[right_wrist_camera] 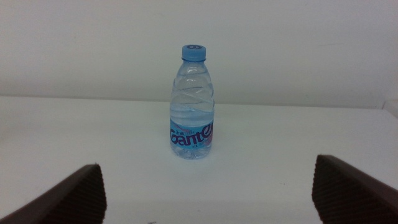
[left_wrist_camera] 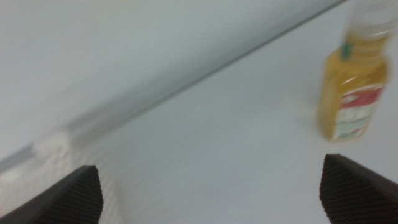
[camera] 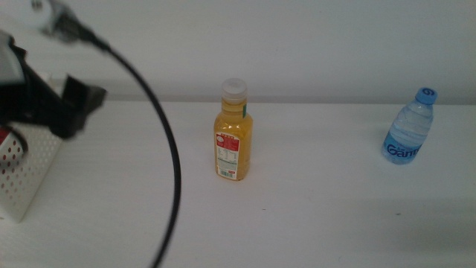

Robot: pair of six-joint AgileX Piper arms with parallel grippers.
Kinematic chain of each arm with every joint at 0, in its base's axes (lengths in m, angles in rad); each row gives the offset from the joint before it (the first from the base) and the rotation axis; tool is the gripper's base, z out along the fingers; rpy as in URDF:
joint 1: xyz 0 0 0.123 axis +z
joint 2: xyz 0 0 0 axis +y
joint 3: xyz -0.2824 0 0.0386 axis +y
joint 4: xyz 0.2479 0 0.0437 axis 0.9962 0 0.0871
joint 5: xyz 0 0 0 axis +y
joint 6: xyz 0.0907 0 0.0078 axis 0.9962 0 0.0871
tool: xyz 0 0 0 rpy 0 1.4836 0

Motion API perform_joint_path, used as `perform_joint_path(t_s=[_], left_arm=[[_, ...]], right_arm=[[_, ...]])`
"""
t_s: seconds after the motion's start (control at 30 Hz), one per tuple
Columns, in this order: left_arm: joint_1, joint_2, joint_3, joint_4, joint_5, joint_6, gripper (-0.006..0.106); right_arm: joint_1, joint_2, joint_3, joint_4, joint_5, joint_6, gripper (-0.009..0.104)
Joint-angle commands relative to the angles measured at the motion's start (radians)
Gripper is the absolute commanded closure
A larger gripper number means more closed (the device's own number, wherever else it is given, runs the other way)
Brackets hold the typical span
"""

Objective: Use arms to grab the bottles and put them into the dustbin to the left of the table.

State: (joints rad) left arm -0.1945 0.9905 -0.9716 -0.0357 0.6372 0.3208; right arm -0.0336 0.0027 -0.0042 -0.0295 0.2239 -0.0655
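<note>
1. Juice bottle [camera: 233, 134] stands upright mid-table, white cap on. Water bottle [camera: 409, 128] is upright too, well off to the right near the wall.
2. Bin [camera: 26, 175] sits at the left edge of the table [camera: 312, 216]; something red shows at its top, partly hidden.
3. Left gripper [camera: 71, 104] hangs above the bin, black cable [camera: 167, 149] looping down. Jaws wide apart, nothing between them.
4. Right gripper [right_wrist_camera: 208, 193] faces the water bottle, jaws apart, not touching it.
</note>
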Motion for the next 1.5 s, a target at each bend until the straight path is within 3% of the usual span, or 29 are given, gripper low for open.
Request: perform_joint_path(t_s=[0.0,0.23,0.53,0.67,1.17,1.47], left_arm=[[-0.064,-0.081,0.118,-0.007,-0.157,-0.016,0.007],[-0.225,-0.260,0.391,-0.006,-0.405,-0.168,0.007],[-0.332,-0.279,0.683,-0.032,-0.791,-0.314,0.007],[-0.351,-0.266,0.718,-0.043,-0.837,-0.328,0.007],[-0.437,0.097,0.719,-0.121,-1.123,-0.330,0.007],[-0.465,0.357,0.717,-0.119,-1.376,-0.381,0.007]], right_arm=[[-0.007,-0.038,0.042,-0.003,-0.005,-0.003,0.007],[-0.007,-0.038,0.042,-0.003,-0.005,-0.003,0.007],[-0.007,-0.038,0.042,-0.003,-0.005,-0.003,0.007],[-0.007,-0.038,0.042,-0.003,-0.005,-0.003,0.007],[-0.007,-0.038,0.042,-0.003,-0.005,-0.003,0.007],[-0.007,-0.038,0.042,-0.003,-0.005,-0.003,0.007]])
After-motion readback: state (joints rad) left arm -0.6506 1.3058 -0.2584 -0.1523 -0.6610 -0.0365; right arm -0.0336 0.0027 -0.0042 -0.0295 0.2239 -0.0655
